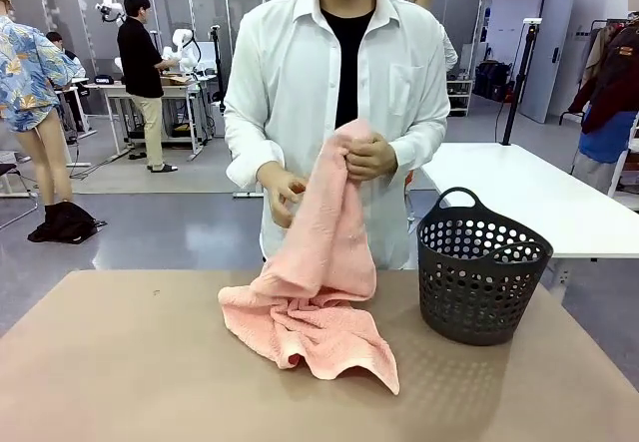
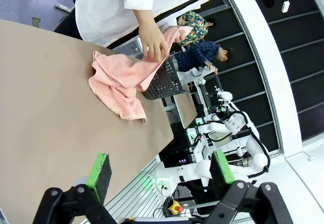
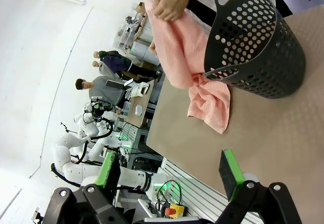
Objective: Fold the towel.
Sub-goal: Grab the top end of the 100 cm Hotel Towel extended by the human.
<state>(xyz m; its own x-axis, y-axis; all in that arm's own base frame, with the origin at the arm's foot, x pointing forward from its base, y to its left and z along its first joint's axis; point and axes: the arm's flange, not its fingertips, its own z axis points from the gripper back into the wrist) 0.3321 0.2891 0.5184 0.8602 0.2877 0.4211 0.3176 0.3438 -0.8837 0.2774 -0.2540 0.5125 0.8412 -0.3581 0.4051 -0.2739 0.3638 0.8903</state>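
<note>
Person (image 1: 339, 73) holds the towel (image 1: 310, 292) up, well beyond the left fingers (image 2: 99, 171) and right fingers (image 3: 229, 167); both pairs released; basket (image 1: 481, 267) beside it.

I am finding no text, label, brand, number or sign that I can read in any of my views; whatever print may be there is showing too small or too blurred to make out.
</note>
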